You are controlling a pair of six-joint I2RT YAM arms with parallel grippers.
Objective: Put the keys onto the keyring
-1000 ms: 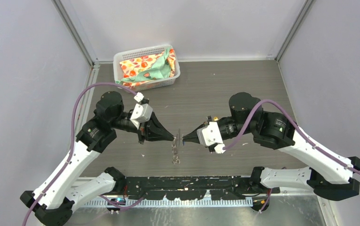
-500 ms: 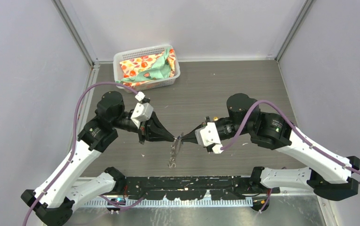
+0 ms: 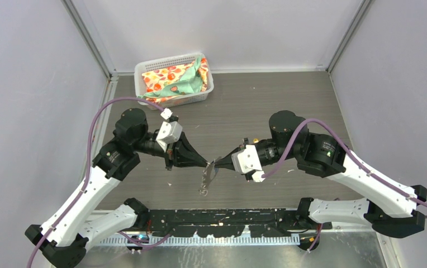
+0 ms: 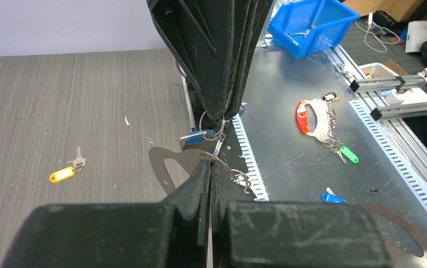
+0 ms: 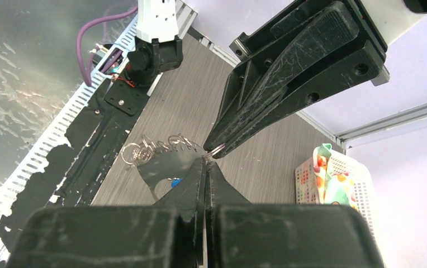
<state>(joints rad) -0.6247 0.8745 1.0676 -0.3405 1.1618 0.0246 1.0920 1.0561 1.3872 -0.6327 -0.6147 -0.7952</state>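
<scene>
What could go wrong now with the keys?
The left gripper and right gripper are shut tip to tip at the keyring, held above the table. A small slip might drop it with the blue key. The yellow key lies apart on the table, so one gripper may have to let go.

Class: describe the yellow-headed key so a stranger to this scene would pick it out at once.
Look at the grey wood-grain table in the left wrist view. Left of the silvery keyring, held up where both arms' jaws meet, one tiny key lies alone on the bare wood. Its yellow-orange head marks it out; the blue-headed key hangs at the keyring.
</scene>
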